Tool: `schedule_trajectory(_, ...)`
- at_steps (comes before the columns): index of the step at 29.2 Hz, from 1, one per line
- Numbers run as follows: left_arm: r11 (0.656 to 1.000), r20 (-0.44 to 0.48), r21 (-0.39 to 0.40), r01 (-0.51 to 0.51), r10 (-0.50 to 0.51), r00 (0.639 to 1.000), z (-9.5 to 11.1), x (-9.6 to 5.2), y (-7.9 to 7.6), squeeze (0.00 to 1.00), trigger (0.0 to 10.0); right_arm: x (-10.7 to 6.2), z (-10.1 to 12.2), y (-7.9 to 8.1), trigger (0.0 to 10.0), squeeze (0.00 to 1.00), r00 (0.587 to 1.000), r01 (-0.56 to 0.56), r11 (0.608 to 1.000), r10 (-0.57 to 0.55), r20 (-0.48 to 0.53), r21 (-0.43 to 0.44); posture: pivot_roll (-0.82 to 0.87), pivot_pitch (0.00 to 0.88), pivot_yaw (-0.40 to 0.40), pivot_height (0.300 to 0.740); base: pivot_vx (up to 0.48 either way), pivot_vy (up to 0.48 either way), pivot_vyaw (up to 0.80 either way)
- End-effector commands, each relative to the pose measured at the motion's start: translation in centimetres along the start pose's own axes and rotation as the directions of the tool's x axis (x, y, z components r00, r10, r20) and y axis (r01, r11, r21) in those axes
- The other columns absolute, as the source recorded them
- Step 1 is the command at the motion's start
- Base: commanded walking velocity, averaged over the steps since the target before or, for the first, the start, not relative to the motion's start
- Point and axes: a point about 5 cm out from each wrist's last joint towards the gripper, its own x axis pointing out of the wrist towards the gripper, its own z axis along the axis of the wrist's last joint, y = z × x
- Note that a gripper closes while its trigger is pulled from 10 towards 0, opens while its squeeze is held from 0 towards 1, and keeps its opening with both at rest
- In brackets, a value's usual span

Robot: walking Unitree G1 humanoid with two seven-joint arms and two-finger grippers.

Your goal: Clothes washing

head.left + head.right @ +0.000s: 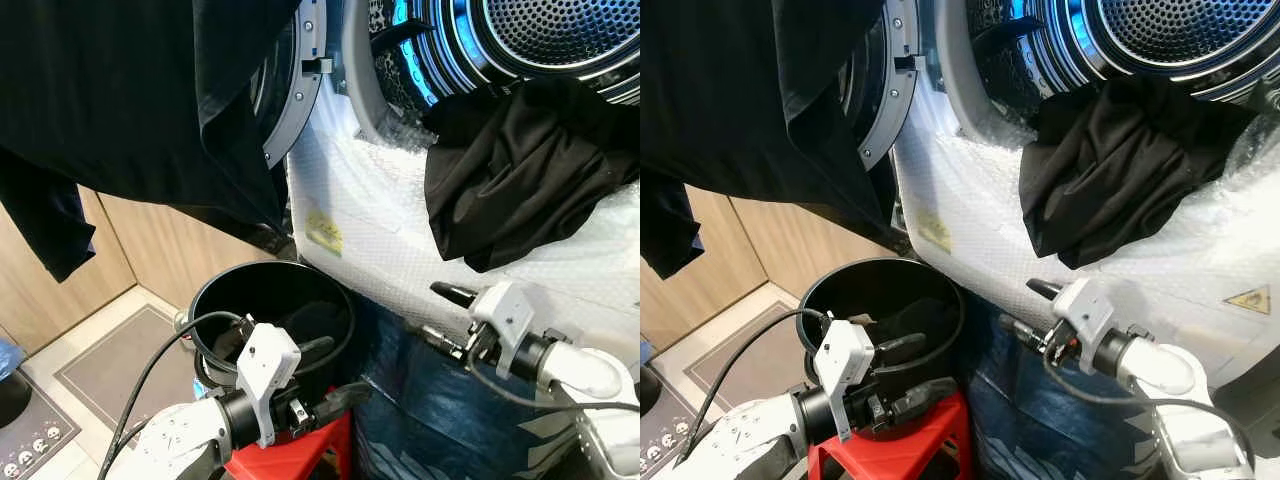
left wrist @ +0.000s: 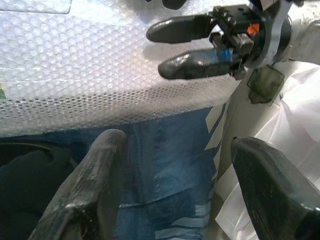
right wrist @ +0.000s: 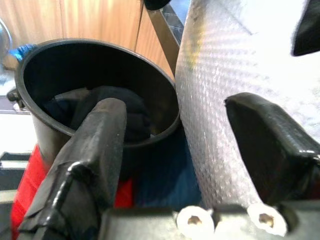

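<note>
Black garment (image 1: 515, 170) droops crumpled, perhaps damp, from drum (image 1: 560, 35).

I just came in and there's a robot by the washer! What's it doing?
It's doing laundry. A black garment hangs halfway out of the open washing machine drum, over the bubble-wrapped front. A black bucket on a red stool holds more dark clothes. The left gripper sits by the bucket and the right gripper below the garment; both are open, holding nothing.
</note>
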Motion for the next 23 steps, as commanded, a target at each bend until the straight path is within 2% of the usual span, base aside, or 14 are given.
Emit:
schedule_trajectory(1,1.000,0.006,0.006,0.006,-0.006,1.000,0.4,-0.1,0.0,0.00,10.0,-0.7,0.4,-1.3,10.0,0.00,1.000,0.021,0.999,-0.021,0.019,0.028,-0.01,0.064,0.018,0.740,0.000,0.000,0.00)
schedule_trajectory(4,1.000,0.005,0.006,0.009,-0.009,1.000,0.4,0.0,0.0,0.00,10.0,-1.0,0.6,-2.0,10.0,0.00,0.999,0.019,0.999,-0.020,0.037,0.048,-0.01,0.063,0.019,0.740,0.000,0.000,0.00)
schedule_trajectory(9,1.000,0.003,0.007,0.015,-0.015,1.000,0.4,0.0,0.0,0.00,10.0,-1.6,2.3,-3.6,10.0,0.00,0.995,0.032,0.998,-0.037,0.097,0.060,-0.01,0.058,0.023,0.740,0.000,0.000,0.00)
schedule_trajectory(13,1.000,0.002,0.008,0.019,-0.019,1.000,0.3,0.1,0.0,0.00,10.0,-2.2,3.7,-4.7,10.0,0.00,0.985,-0.022,0.994,0.004,0.174,0.104,-0.01,0.054,0.027,0.740,0.000,0.000,0.00)
schedule_trajectory(15,1.000,0.002,0.008,0.020,-0.020,1.000,0.3,0.1,0.0,0.00,10.0,-2.2,4.0,-4.8,10.0,0.00,0.983,-0.033,0.995,0.014,0.182,0.100,-0.01,0.052,0.028,0.740,0.000,0.000,0.00)
schedule_trajectory(19,1.000,0.004,0.014,0.027,-0.028,1.000,0.4,0.2,0.0,0.00,10.0,-2.4,5.9,-5.4,10.0,0.00,0.959,-0.110,0.990,0.083,0.272,0.086,-0.01,0.046,0.028,0.740,0.000,0.000,0.00)
schedule_trajectory(23,0.999,0.005,0.015,0.029,-0.029,1.000,0.5,0.3,0.1,0.00,10.0,-2.1,7.2,-6.0,10.0,0.00,0.945,-0.140,0.988,0.111,0.306,0.072,-0.01,0.038,0.026,0.740,0.000,0.000,0.00)
